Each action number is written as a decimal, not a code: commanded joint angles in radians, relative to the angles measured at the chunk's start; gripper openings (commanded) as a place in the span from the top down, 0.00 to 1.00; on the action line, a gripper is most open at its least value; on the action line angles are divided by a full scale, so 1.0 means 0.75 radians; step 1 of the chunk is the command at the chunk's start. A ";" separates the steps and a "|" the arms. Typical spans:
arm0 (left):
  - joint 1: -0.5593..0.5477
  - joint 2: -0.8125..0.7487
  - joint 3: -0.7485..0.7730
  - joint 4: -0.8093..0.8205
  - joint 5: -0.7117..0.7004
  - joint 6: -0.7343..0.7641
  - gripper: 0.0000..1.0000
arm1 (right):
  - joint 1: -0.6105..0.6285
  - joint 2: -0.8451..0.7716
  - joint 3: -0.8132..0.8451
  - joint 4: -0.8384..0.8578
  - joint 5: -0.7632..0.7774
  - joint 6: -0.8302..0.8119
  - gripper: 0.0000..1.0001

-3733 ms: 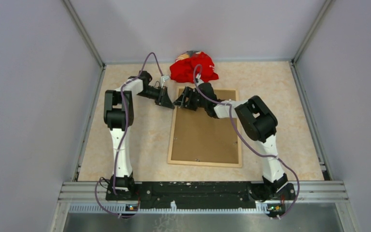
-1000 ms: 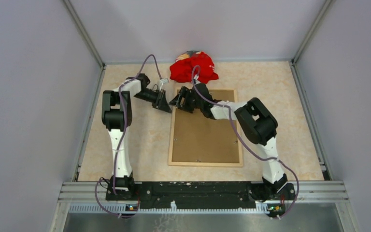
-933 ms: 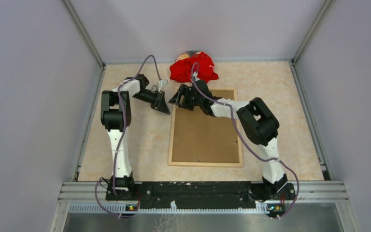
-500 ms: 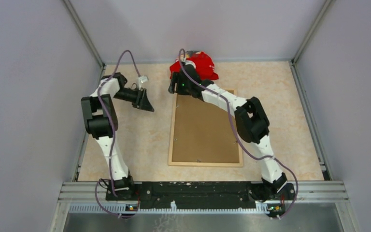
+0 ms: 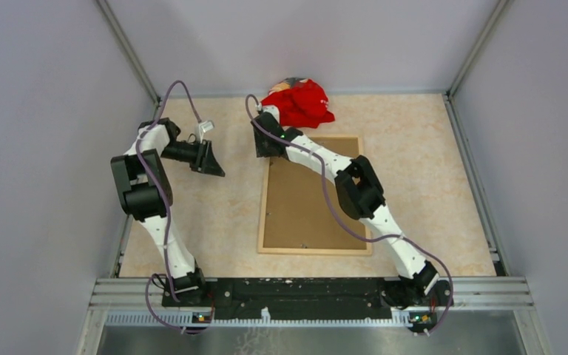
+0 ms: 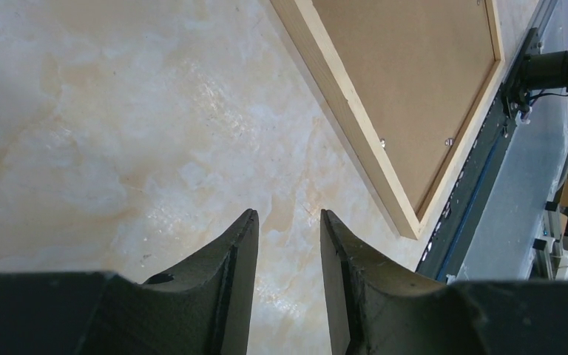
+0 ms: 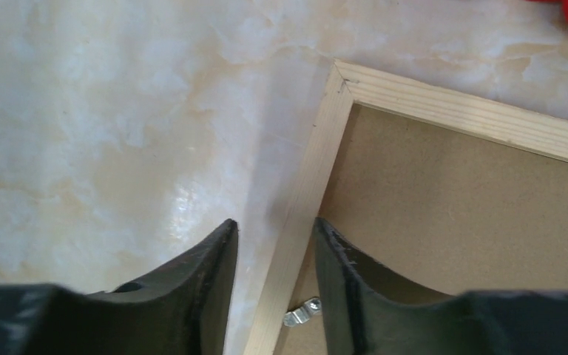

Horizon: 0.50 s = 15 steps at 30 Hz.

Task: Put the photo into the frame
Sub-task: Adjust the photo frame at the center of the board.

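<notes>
1. Frame (image 5: 314, 251): lies flat and back-up on the table (image 5: 429, 185), ahead of both arm bases. Runs its long axis from the near edge toward the far wall, short sides facing the bases and the wall.
2. Backing board (image 5: 314, 200): sits inside the wooden rim and fills the opening, plain brown side up. Hides anything beneath it. Shows no photo in any view, so cannot place the photo.
3. Red cloth (image 5: 303, 103): lies bunched just beyond the far short side, near the far-left corner but apart from the rail.
4. Right gripper (image 7: 275, 222): reaches over the far-left corner and straddles the left long rail just short of the mitre. Keeps one finger outside over the table and the other inside over the board. Stands half parted, not clamped, with a clear gap on the outer side; cannot tell about contact on the inner side. Sits square across the rail, so probably needs only to drop or close to take hold.
5. Left gripper (image 6: 285, 214): hangs over bare table well left of the frame, partly parted, holding nothing. Looks toward the near-left corner and sits much farther from the work than its partner.
6. Metal tab (image 7: 303, 312): sits at the board's edge beside the inner finger. Looks like a retaining clip, likely to need turning before lifting the board out.
</notes>
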 commanded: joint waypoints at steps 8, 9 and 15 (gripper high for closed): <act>0.039 -0.109 -0.024 -0.043 0.010 0.053 0.59 | 0.108 0.030 0.031 -0.040 0.044 -0.167 0.81; 0.039 -0.116 -0.026 -0.040 0.007 0.049 0.59 | 0.115 0.024 0.021 -0.034 0.021 -0.184 0.84; 0.055 -0.147 -0.027 -0.026 -0.010 0.019 0.59 | 0.185 -0.090 -0.156 0.058 -0.270 -0.370 0.95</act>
